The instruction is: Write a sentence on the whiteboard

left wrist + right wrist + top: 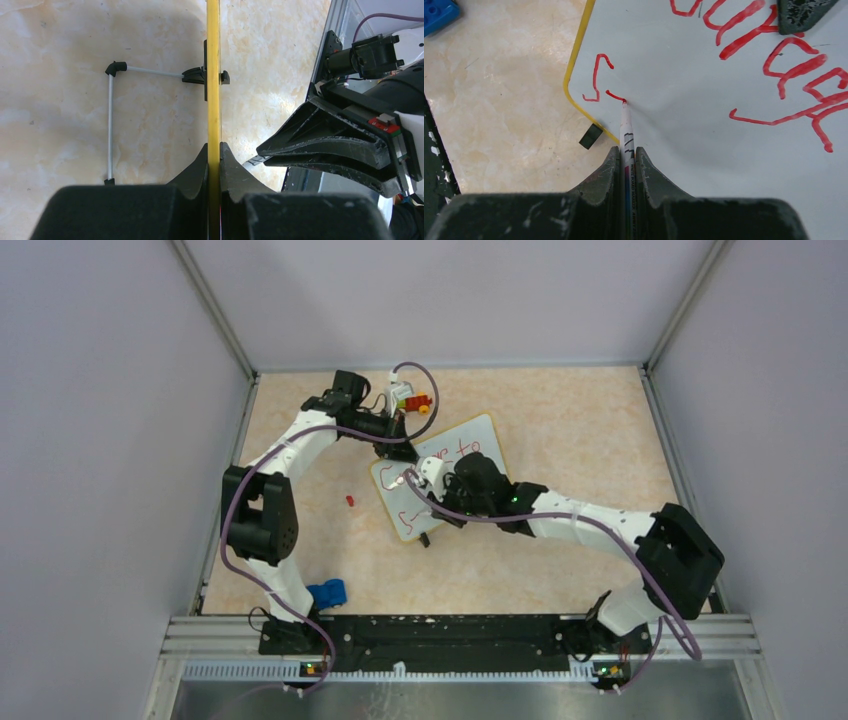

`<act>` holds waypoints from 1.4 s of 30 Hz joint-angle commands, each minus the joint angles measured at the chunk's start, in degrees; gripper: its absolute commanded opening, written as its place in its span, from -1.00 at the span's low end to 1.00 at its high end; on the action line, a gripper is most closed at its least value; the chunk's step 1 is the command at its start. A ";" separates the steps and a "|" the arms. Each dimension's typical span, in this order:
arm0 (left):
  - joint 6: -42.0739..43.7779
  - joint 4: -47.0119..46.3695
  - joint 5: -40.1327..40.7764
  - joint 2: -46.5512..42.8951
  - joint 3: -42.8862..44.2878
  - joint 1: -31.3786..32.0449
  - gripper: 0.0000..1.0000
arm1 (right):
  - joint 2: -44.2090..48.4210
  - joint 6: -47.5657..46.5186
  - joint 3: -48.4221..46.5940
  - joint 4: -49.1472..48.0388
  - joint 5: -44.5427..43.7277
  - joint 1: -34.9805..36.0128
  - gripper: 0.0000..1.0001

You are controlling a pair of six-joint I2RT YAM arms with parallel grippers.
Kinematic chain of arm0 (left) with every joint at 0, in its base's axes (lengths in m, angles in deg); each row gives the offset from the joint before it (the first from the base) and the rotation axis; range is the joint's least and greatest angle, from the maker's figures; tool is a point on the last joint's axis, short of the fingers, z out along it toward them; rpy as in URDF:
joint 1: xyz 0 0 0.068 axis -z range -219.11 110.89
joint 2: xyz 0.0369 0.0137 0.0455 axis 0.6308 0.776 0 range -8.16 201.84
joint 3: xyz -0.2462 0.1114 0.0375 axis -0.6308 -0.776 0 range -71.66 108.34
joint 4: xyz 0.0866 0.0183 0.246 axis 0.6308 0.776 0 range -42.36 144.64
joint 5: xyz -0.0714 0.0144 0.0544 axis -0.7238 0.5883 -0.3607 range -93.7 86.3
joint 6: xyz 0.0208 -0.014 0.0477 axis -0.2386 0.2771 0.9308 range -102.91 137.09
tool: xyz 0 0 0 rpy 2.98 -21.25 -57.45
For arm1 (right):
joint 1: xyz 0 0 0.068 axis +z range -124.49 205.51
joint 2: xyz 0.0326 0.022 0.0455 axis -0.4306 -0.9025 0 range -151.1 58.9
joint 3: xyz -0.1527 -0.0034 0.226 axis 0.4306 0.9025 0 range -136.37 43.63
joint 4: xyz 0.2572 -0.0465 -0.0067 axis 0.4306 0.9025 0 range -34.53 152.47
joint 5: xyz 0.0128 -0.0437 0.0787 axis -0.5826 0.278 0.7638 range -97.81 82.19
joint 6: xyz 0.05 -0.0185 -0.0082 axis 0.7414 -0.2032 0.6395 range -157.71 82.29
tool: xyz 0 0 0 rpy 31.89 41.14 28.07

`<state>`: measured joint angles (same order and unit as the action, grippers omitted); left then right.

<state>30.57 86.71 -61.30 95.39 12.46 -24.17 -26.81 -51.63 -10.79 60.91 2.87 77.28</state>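
The left gripper (213, 150) clamps the whiteboard (694, 115) rim to steady it while the right gripper (626, 150) grasps the marker (626, 122), tip touching the board.

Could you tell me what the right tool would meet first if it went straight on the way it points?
Most likely the whiteboard: the marker held in the right tool has its tip on the board, at the end of a short red stroke, so going on would press it harder.
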 commanded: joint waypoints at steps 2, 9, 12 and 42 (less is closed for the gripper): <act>2.17 4.96 1.80 1.66 -0.84 1.50 -1.00 | 2.71 -0.43 -0.32 -0.44 -1.81 -1.21 -1.00; 2.34 5.14 1.89 1.44 -0.87 1.50 -1.00 | 4.44 -0.75 -0.64 -0.65 3.21 -0.97 -1.00; 2.18 5.05 1.69 1.65 -0.79 1.50 -1.00 | 4.53 -0.31 -1.54 -0.99 4.10 -0.83 -1.00; 2.43 5.31 1.88 1.14 -1.06 1.50 -1.00 | -0.94 0.43 -4.20 -4.58 1.19 -0.41 -1.00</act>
<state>30.57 86.75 -61.30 95.39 12.46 -24.17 -26.33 -51.39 -12.73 57.96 4.18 76.51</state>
